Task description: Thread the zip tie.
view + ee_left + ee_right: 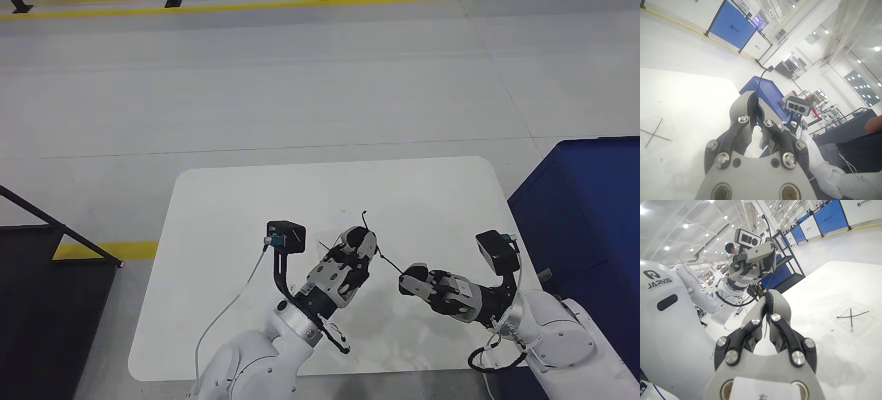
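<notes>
We see the left gripper (755, 100) raised over the near half of the white table (230, 250). Its 2 fingers are pressed together on the black zip tie (759, 83). The tie's head end stands up past the fingertips, clear of the table. From the left gripper another tie's thin strip slants across a short gap to the right gripper (769, 294), which is held over the table's near right part. The right gripper's 2 ribbed fingers are closed on the strip as well, and a short length of it hangs back between them toward the palm. We take this to be 2 ties, 1 in each gripper, though the join under the left fingertips is hard to make out. Farther in on the table lies a clear sheet (863, 308), with 2 crossed ties (851, 317) flat on it, partly hidden from above by the left gripper. A white sticker (762, 387) on the right wrist housing carries a printed mark that is cut off at the edge. Beyond the table, blue panels (734, 28) carry dark print. A blue cabinet (590, 220) stands just beside the table's right edge.
</notes>
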Controlling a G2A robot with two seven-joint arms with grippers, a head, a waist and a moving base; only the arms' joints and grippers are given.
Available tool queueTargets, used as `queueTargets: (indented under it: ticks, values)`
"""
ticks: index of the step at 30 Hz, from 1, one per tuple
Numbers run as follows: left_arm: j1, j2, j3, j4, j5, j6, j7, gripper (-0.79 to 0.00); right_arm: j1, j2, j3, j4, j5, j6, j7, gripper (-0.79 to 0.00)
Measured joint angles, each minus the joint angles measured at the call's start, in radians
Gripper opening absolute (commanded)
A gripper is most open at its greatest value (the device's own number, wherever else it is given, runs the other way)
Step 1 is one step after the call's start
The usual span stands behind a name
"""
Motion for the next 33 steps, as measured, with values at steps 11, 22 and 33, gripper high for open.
queueTargets:
  ticks: [11,22,33]
  values:
    - [-0.017,-0.003,0.006,0.014,-0.004,0.018,0.004,-0.785,0.0,0.0,0.0,0.0,0.0,0.0,0.0,-0.785]
    - [-0.017,-0.005,0.022,0.023,0.008,0.031,0.003,-0.785,0.0,0.0,0.0,0.0,0.0,0.0,0.0,-0.785]
    - [-0.011,-0.005,0.035,0.012,0.019,0.039,0.004,-0.785,0.0,0.0,0.0,0.0,0.0,0.0,0.0,-0.785]
